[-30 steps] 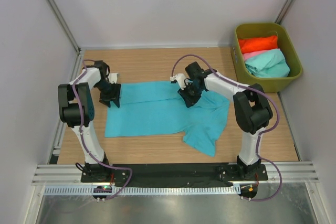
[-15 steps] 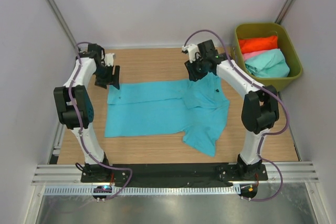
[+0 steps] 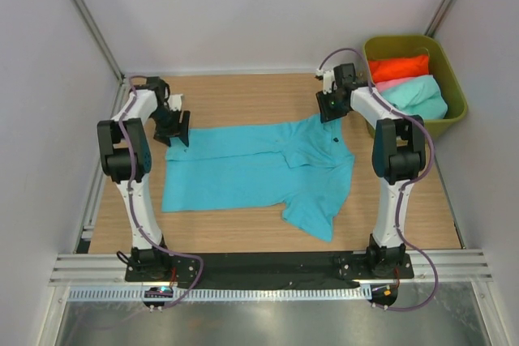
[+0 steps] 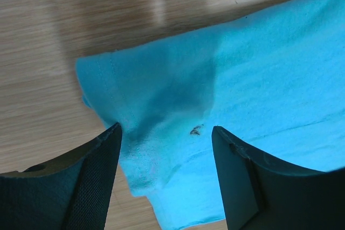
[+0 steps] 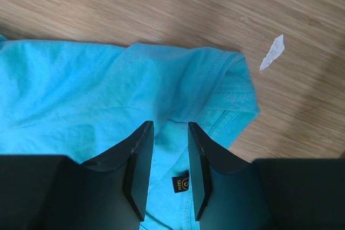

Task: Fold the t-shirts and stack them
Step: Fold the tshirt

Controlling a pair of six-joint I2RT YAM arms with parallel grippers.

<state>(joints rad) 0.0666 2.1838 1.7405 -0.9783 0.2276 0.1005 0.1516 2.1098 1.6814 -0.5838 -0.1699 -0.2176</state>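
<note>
Turquoise t-shirt (image 3: 251, 168) stretches along the counter's (image 3: 243, 95) far edge, its far corners under the part-open left pincer (image 4: 167, 133) and the part-open right pincer (image 5: 170, 127), both empty

L arm (image 3: 134, 200) & R arm (image 3: 391, 200): white links, bulky black joint housings. Thin purple cable (image 3: 334, 52) runs along each, down to a shared black base plate (image 3: 268, 265). Fingers (image 4: 91, 181) matte black, wedge-shaped, w/ fine mesh texture on inner face.

A lab test cell: white panel walls (image 3: 243, 14), aluminium frame rail (image 3: 268, 263), wooden tabletop (image 3: 243, 99).
</note>
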